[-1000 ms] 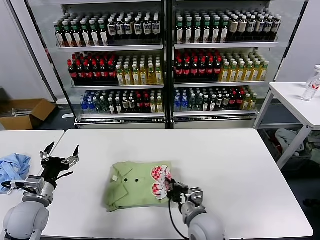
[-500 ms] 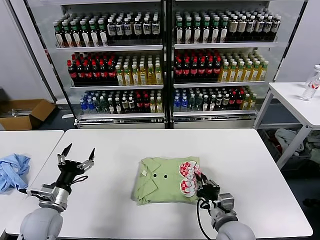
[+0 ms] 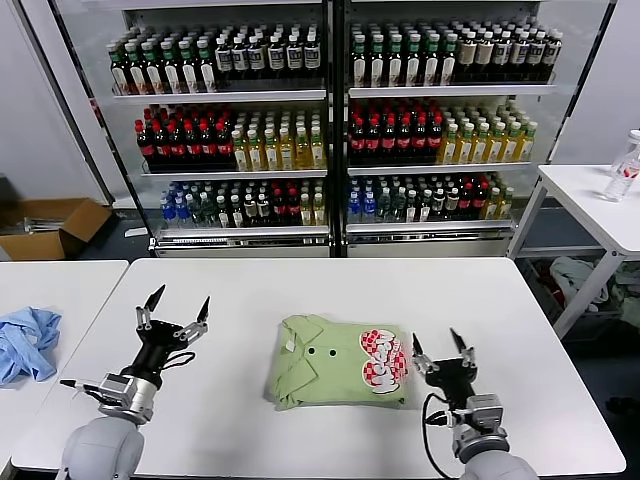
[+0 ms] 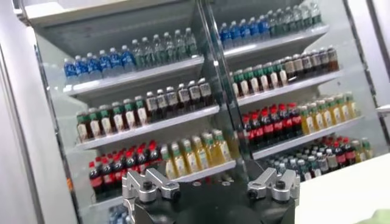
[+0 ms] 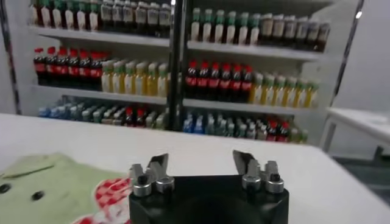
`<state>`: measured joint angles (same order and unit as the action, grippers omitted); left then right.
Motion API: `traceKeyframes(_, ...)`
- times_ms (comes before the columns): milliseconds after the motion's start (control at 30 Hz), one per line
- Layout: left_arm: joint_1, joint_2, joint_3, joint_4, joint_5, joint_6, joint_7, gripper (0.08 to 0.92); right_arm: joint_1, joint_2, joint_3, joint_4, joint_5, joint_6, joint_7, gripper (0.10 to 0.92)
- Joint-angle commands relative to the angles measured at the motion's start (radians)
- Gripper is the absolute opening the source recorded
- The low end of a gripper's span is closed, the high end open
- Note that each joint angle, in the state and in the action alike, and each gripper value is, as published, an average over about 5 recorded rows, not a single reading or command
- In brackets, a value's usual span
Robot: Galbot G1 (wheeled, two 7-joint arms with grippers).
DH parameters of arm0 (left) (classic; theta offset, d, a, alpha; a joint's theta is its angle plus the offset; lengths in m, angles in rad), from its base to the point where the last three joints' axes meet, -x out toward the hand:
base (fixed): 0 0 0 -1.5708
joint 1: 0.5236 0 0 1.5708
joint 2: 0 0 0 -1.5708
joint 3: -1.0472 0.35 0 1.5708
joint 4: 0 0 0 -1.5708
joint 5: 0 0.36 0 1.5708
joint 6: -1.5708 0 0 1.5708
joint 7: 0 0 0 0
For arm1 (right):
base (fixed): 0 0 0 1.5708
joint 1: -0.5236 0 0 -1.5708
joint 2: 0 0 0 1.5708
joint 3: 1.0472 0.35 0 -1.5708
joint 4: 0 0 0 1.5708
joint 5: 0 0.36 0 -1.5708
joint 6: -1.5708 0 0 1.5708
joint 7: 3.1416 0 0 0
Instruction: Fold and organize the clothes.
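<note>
Light green shirt [image 3: 338,362] lies folded into a compact rectangle near the middle of the white table [image 3: 520,330], collar toward the robot's left, two small dark buttons facing up, and the red-and-white printed graphic [image 3: 384,361] at its right end. The right gripper [image 3: 442,350] stands just beside that right end — fingers spread apart, pointing up, holding nothing and clear of the fabric. The right wrist view shows the same open fingers with the shirt's green cloth and the printed graphic close by. The left gripper [image 3: 175,311] is raised over the left part of the table, well apart from the shirt, fingers likewise spread and empty. A crumpled light blue garment [image 3: 27,340] rests on the adjoining table at the far left. Behind the tables, glass-door coolers [image 3: 330,120] hold rows of bottled drinks.
</note>
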<state>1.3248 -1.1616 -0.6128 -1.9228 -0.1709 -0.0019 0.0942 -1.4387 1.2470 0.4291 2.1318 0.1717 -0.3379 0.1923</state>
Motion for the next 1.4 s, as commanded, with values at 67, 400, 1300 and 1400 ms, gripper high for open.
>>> traceKeyframes(67,-0.03,-0.035,0.06,0.022,0.052,-0.054,0.007,0.822,0.029,-0.021,0.174,-0.024,-0.068,0.098,-0.012,0.759)
traceKeyframes(400,-0.077,-0.013,0.066,0.054,0.047,-0.052,0.015,0.822,0.113,-0.028,0.179,-0.096,-0.079,0.113,-0.016,0.823)
traceKeyframes(1300,-0.089,-0.005,0.039,0.082,0.057,-0.076,0.002,0.823,0.139,-0.019,0.163,-0.128,-0.154,0.101,-0.045,0.823)
traceKeyframes(1400,-0.095,-0.003,0.044,0.092,0.071,-0.052,-0.011,0.823,0.144,-0.019,0.169,-0.148,-0.152,0.104,-0.045,0.823)
